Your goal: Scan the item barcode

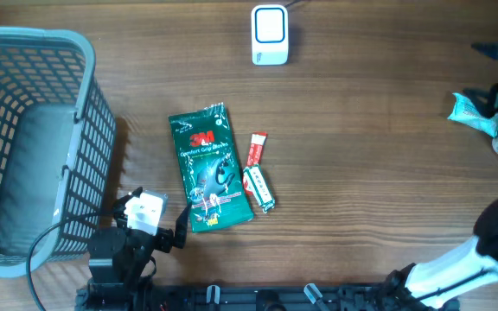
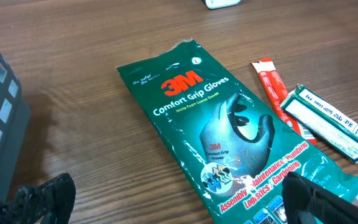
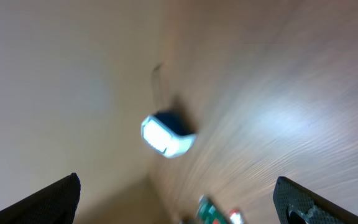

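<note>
Since the wooden table [image 1: 361, 173] shows in all 3 views, basket [image 1: 102, 130] is cut off far left, scanner [image 3: 166, 135] is blurry, left gripper [image 2: 176, 202] and right gripper [image 3: 179, 202] both spread apart.

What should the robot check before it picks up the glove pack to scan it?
1. Open, empty left gripper: ok.
2. Open, empty right gripper: ok.
3. 3M glove pack flat, just ahead of the left gripper: ok.
4. Visible barcode on the pack: not ok, only the printed front shows.
5. Lit scanner window: ok.
</note>
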You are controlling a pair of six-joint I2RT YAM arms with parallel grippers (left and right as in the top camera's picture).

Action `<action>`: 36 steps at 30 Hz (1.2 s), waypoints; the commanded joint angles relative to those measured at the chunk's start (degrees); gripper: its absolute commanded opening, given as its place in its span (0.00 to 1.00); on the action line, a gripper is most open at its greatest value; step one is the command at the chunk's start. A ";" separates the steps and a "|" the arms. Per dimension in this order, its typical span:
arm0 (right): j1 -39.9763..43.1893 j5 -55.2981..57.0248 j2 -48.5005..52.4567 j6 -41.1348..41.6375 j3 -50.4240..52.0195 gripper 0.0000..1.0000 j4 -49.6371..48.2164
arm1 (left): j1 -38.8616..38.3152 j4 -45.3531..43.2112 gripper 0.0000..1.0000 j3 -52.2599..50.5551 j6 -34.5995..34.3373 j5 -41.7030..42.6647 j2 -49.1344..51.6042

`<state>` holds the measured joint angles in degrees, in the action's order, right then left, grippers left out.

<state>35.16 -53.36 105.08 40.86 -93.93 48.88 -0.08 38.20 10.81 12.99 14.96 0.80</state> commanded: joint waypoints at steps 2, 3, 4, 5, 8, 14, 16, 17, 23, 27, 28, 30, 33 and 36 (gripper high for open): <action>-10.47 -2.75 -15.85 1.81 -2.01 1.00 -0.63 | 0.24 -0.15 1.00 -0.31 -0.35 1.07 -0.37; -14.64 -0.20 -18.97 1.99 -2.01 1.00 -0.70 | 0.24 -0.13 1.00 -0.31 -0.35 1.07 -0.37; -17.09 1.05 -20.35 2.01 -2.01 1.00 -0.52 | 0.24 -0.15 1.00 -0.31 -0.37 1.07 -0.37; -19.63 2.16 -21.53 2.03 -2.01 1.00 -0.09 | 0.24 -0.13 1.00 -0.31 -0.35 1.07 -0.37; -28.81 6.95 -23.78 1.90 -2.01 1.00 2.23 | 0.24 -0.15 1.00 -0.31 -0.35 1.07 -0.37; -40.19 16.00 -23.87 2.73 -1.97 1.00 6.29 | 0.24 -0.15 1.00 -0.31 -0.35 1.07 -0.37; -41.66 16.06 -23.87 2.75 -1.97 1.00 6.21 | 0.24 -0.15 1.00 -0.31 -0.35 1.07 -0.37; -41.97 16.04 -23.87 2.75 -1.97 1.00 6.43 | 0.24 -0.13 1.00 -0.31 -0.35 1.07 -0.37; -47.95 23.02 -23.87 1.03 -1.97 1.00 7.89 | 0.24 -0.15 1.00 -0.31 -0.35 1.07 -0.37; -58.73 44.96 -23.02 -0.57 -1.81 1.00 12.22 | 0.24 -0.13 1.00 -0.31 -0.35 1.07 -0.37; -60.89 48.74 -22.36 -0.11 -0.94 1.00 12.96 | 0.24 -0.15 1.00 -0.31 -0.35 1.07 -0.37; -63.63 50.12 -20.55 2.62 1.90 1.00 12.52 | 0.24 -0.13 1.00 -0.31 -0.35 1.07 -0.37; -65.75 49.13 -15.80 4.42 6.21 0.95 10.93 | 0.24 -0.15 1.00 -0.31 -0.35 1.07 -0.37; -66.99 36.63 -9.42 -3.58 7.43 0.89 8.57 | 0.24 -0.15 1.00 -0.31 -0.35 1.07 -0.37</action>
<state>-30.63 -8.93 90.52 43.29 -87.85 58.81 -0.08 38.20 10.81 12.99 14.96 0.80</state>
